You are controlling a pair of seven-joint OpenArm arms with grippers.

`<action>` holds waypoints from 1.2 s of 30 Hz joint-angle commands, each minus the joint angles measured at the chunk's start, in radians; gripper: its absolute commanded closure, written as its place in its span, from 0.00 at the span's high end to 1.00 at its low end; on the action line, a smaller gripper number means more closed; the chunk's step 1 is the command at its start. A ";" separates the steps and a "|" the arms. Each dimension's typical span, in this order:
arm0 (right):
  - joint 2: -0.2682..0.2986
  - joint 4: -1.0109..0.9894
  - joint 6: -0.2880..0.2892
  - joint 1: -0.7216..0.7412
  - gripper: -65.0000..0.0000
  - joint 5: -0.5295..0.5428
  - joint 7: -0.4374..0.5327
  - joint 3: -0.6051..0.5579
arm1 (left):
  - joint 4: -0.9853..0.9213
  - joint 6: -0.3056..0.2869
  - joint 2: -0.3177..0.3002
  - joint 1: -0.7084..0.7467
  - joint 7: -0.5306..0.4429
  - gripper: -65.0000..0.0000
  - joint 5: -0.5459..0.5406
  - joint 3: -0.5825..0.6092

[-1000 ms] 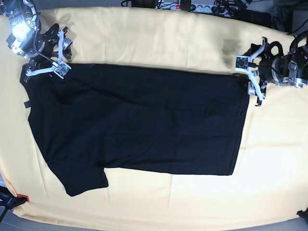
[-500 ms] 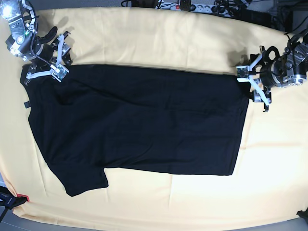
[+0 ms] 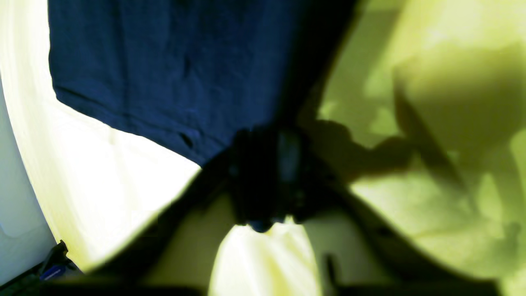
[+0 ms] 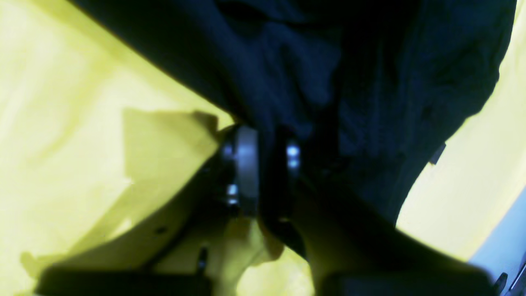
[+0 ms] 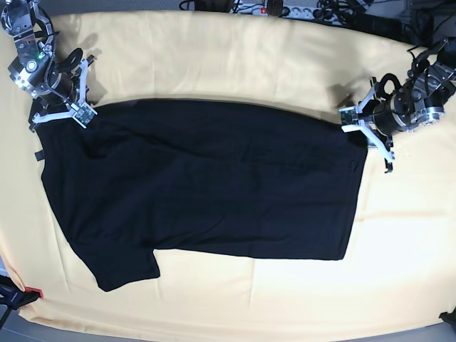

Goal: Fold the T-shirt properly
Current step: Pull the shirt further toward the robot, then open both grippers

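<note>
Both the left claw (image 5: 354,129) and right claw (image 5: 50,114) pinch corners of the large black cotton T-shirt (image 5: 206,185) spread between them on the yellow-clothed surface (image 5: 235,57).

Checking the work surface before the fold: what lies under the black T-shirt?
A pale yellow cloth shows all round the large black short-sleeved T-shirt and runs beneath it. Whatever lies directly under the shirt's middle is covered and cannot be seen.

A pale yellow cloth (image 5: 235,50) covers the table, brightly lit.
</note>
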 commanded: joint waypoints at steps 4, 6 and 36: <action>0.018 0.013 -0.020 0.003 0.00 -0.009 -0.025 0.007 | 0.024 0.060 -0.022 -0.017 0.000 0.00 0.018 -0.011; 0.018 0.024 -0.034 0.003 0.00 -0.009 -0.040 0.007 | 0.042 0.092 -0.022 -0.017 0.005 0.00 0.018 -0.011; 0.139 0.275 -0.054 -0.300 0.00 -0.035 -0.244 0.008 | 0.336 -0.348 -0.302 -0.011 0.151 0.00 -0.269 -0.011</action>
